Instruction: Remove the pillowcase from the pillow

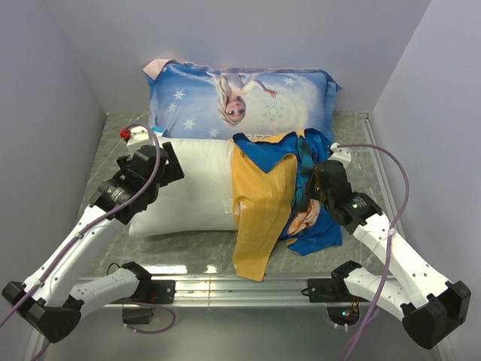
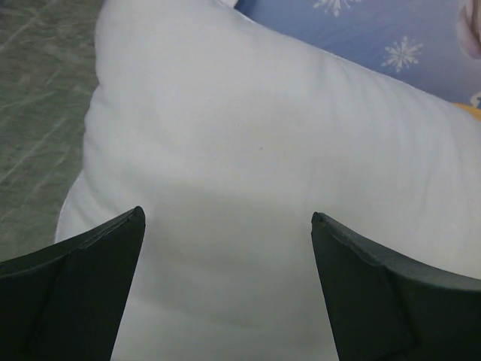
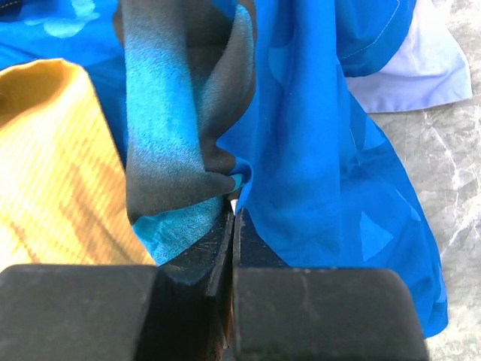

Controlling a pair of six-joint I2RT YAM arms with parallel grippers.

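Observation:
The white pillow (image 1: 192, 188) lies across the table, its left part bare. The pillowcase (image 1: 264, 207), yellow-orange and blue, is bunched over the pillow's right end and hangs toward the table's front edge. My left gripper (image 1: 171, 167) is open at the pillow's left end; in the left wrist view the pillow (image 2: 248, 150) fills the space between the spread fingers of the gripper (image 2: 228, 218). My right gripper (image 1: 312, 184) is shut on a fold of blue and black pillowcase fabric (image 3: 316, 165); its jaws (image 3: 234, 214) are pressed together on the cloth.
A light blue Elsa-print pillow (image 1: 240, 94) leans against the back wall, just behind the white pillow; it also shows in the left wrist view (image 2: 376, 37). Grey walls close in left, right and back. A metal rail (image 1: 240, 287) runs along the front edge.

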